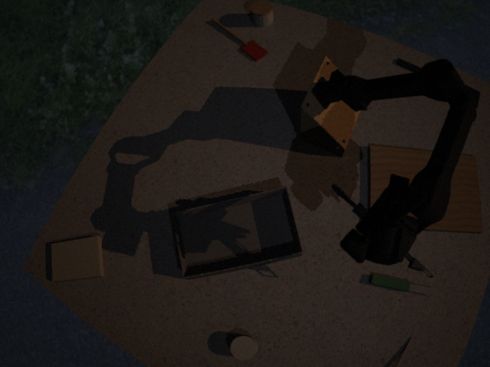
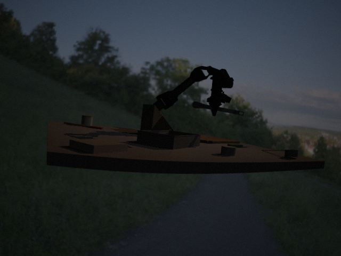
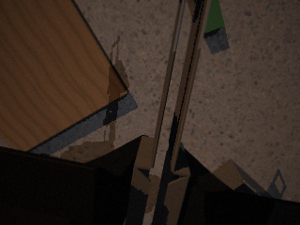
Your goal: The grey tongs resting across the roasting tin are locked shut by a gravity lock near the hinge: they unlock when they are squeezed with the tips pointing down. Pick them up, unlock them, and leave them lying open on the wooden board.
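My gripper [image 2: 214,111] [image 3: 157,144] is shut on the grey tongs [image 1: 415,264] [image 2: 232,110] [image 3: 188,89] around their middle. They hang high above the table, nearly level, the end with the loop slightly lower than the rounded end in the exterior view. Their two arms lie close together in the wrist view. Whether the lock is engaged cannot be told. The wooden board [image 1: 457,196] [image 2: 220,140] [image 3: 52,70] lies flat, partly hidden under the arm in the top view and to the left in the wrist view. The dark roasting tin [image 1: 293,221] [image 2: 154,140] has nothing across its rim.
A green-handled tool [image 1: 389,282] [image 3: 214,15] lies near the board. A beige block [image 1: 75,259] [image 2: 95,147] is to the left of the tin. A pale cylinder [image 1: 244,347] [image 2: 228,151] stands at the front. A red-bladed spatula [image 1: 254,50] and another cylinder [image 1: 261,15] [image 2: 87,120] are at the far end.
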